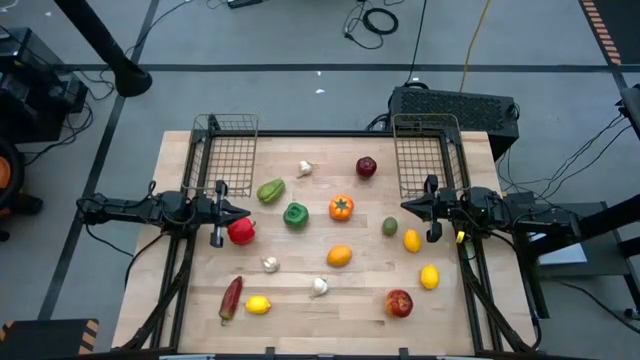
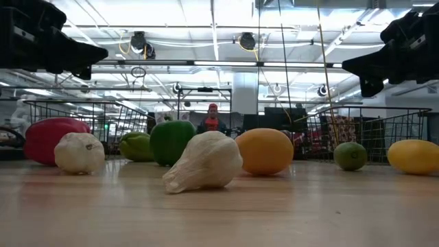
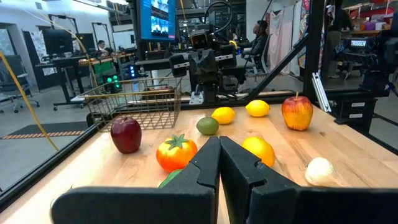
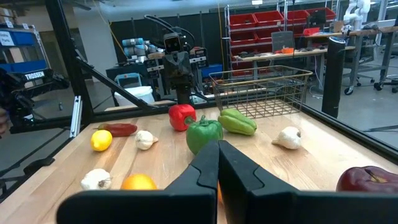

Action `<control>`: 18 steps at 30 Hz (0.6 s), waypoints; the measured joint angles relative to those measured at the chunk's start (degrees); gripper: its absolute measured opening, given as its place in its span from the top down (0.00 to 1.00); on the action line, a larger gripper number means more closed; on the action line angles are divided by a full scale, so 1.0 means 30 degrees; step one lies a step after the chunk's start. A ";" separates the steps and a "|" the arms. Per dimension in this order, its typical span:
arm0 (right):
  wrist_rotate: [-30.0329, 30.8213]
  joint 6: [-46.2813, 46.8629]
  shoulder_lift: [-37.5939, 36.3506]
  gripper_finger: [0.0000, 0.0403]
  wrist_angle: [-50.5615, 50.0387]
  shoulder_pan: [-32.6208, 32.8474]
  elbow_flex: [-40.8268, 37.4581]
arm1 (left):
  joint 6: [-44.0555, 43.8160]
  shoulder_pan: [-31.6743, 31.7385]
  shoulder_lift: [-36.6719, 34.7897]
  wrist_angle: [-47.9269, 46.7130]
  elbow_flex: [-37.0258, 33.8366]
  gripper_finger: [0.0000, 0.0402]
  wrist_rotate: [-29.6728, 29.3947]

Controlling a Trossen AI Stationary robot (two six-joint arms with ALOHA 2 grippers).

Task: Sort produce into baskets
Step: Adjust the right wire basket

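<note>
Produce [image 1: 340, 256] lies scattered between left hand [image 1: 243, 212] and right hand [image 1: 406, 206].

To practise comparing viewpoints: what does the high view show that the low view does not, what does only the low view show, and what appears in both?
Only the high view shows the whole layout: both wire baskets, left basket and right basket, seen from above with nothing inside, plus the dark red chili near the table's front edge. Only the low view shows the room behind, with a person in a red cap. Both show the orange and the green pepper.
</note>
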 joint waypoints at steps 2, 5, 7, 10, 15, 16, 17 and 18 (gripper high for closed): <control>0.0000 0.0000 0.0000 1.00 0.0000 -0.0004 0.0000 | 0.0000 0.0000 -0.0004 0.0000 -0.0007 0.97 0.0000; 0.0000 0.0000 0.0000 1.00 0.0000 0.0003 0.0000 | -0.0003 0.0000 0.0001 0.0052 -0.0007 0.97 -0.0009; 0.0000 0.0000 0.0007 1.00 0.0000 0.0003 0.0000 | 0.0000 0.0000 0.0002 0.0265 -0.0007 0.97 -0.0087; 0.0000 0.0000 0.0000 1.00 0.0000 0.0003 0.0000 | -0.0011 0.0000 0.0000 0.1298 0.0039 0.97 -0.0234; 0.0046 0.0000 0.0002 1.00 -0.0092 -0.0002 0.0000 | -0.0855 -0.0012 0.0371 0.1548 0.1703 0.97 -0.1384; -0.0009 0.0000 0.0001 1.00 -0.0142 -0.0003 0.0000 | -0.0807 -0.0011 0.0619 0.1211 0.2244 0.97 -0.1701; -0.0095 0.0000 0.0004 1.00 -0.0157 0.0007 0.0000 | -0.0543 -0.0010 0.1029 0.0656 0.2897 0.98 -0.1965; -0.0131 0.0000 0.0003 1.00 -0.0168 0.0014 0.0000 | -0.0410 -0.0015 0.1521 0.0107 0.3595 0.98 -0.2147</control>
